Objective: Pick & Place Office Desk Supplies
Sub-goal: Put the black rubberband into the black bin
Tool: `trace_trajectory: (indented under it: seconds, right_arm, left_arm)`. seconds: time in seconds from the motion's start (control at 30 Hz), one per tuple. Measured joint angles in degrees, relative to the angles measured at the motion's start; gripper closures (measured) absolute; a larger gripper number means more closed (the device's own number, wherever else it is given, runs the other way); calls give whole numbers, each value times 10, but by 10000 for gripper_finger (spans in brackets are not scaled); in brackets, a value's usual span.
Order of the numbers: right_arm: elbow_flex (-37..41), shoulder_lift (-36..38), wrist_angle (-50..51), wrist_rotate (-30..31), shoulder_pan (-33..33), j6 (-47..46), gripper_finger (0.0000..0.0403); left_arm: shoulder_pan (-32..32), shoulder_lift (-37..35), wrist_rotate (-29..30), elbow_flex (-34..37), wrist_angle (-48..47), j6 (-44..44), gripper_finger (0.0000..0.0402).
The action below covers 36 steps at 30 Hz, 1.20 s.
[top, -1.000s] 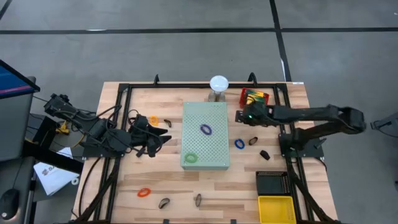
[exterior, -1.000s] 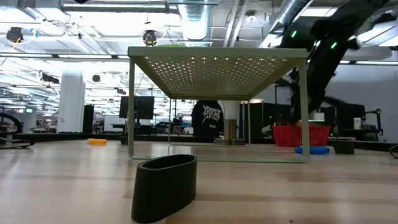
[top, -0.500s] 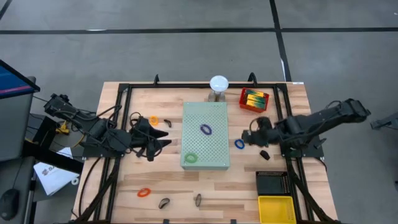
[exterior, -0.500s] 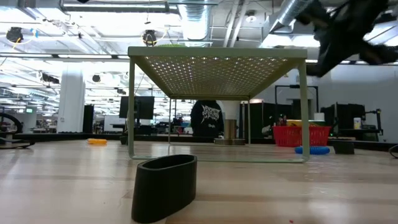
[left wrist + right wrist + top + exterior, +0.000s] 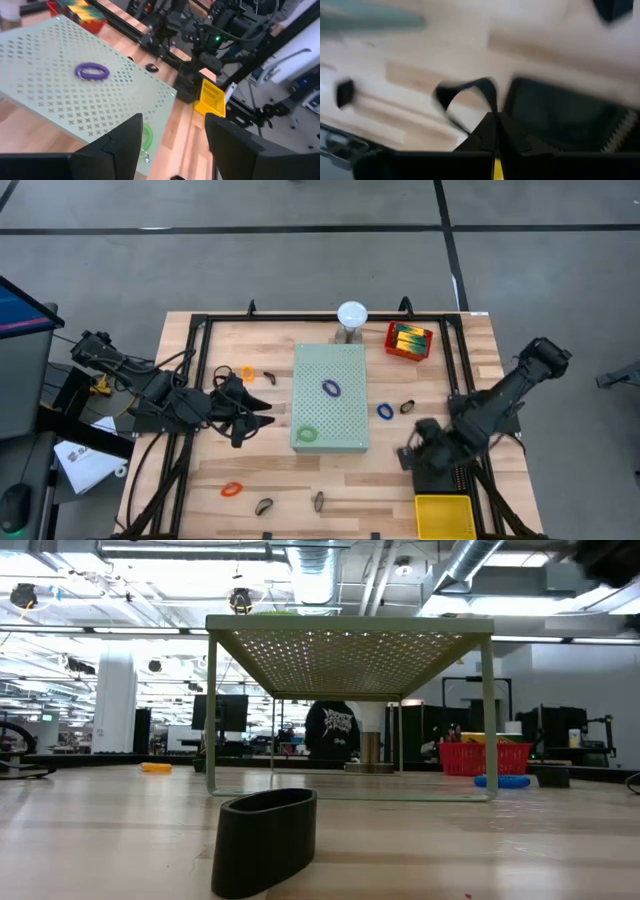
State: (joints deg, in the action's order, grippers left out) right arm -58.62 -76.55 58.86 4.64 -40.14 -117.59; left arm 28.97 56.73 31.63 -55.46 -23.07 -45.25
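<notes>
The wooden worktop (image 5: 180,480) has a black frame around it, and the floor beside it is grey. The right arm (image 5: 500,395) reaches over the near right part of the worktop, just beside the black tray (image 5: 440,476). The right jaws are pinched shut on a black clip (image 5: 465,97). The clip sticks out past the jaw tips, and its long side points away from them at a slant. It looks like a thin black bent loop, but it is blurry. The left jaws are part open and hold nothing. They sit beside the pale green board (image 5: 330,370), where a purple loop (image 5: 331,388) and a green loop (image 5: 306,434) lie.
</notes>
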Motion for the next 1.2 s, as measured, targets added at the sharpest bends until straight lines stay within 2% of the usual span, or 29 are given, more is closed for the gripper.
trace_trajectory:
  seconds: [0.17,0.33,0.73,0.9,1.2]
  right_arm:
    - [-10,-26,13,-43,-67,-84,403]
    - [-10,-40,33,-83,-108,-134,403]
    - [-9,-48,105,-153,-116,-134,397]
    - [-9,-48,115,-170,-120,-125,360]
    - [-9,-48,112,-163,-120,-111,265]
  left_arm:
    - [0,0,-15,0,0,5,192]
    - [0,0,-29,0,0,15,192]
    - [22,0,-35,0,0,15,192]
    - [25,0,-35,0,0,15,192]
    - [25,0,-30,0,0,15,192]
